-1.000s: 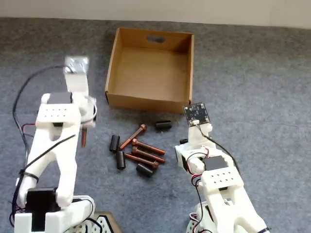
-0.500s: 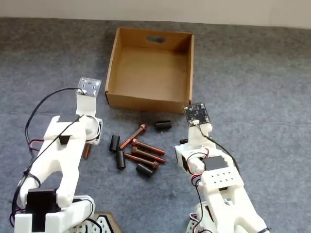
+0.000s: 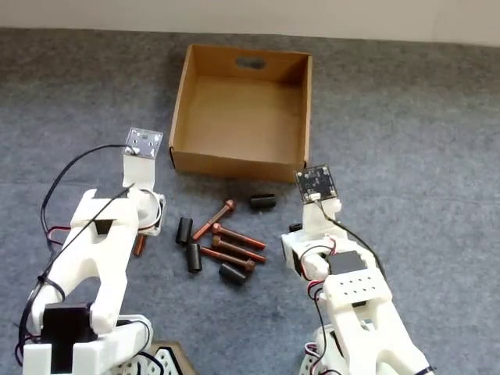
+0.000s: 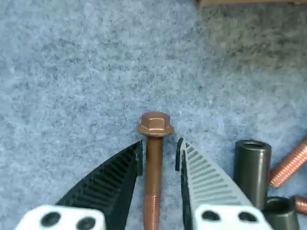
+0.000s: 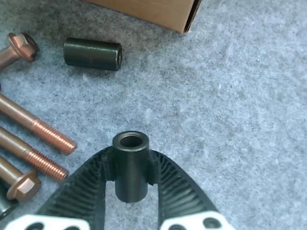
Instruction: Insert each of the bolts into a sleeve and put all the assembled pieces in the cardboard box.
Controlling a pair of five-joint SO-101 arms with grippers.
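Note:
My left gripper (image 4: 159, 146) is part open around the shank of a copper bolt (image 4: 154, 143), head outward, low over the grey carpet. In the high view this bolt (image 3: 139, 244) pokes out beneath the left arm, left of the pile. A black sleeve (image 5: 130, 167) stands upright, with its bore showing, between the closed fingers of my right gripper (image 5: 131, 155); in the high view the right gripper (image 3: 297, 228) sits right of the pile. Several loose bolts (image 3: 234, 248) and black sleeves (image 3: 183, 230) lie between the arms. The cardboard box (image 3: 234, 164) stands behind them, empty.
One sleeve (image 3: 263, 201) lies on its side just before the box's front wall, and it also appears in the right wrist view (image 5: 92, 53). Two sleeves (image 4: 251, 165) lie close to the bolt between my left fingers. Open carpet spreads to the right of the box.
The left arm has swung right and come down around its bolt, mostly in the first half second. The right arm and its sleeve have kept still.

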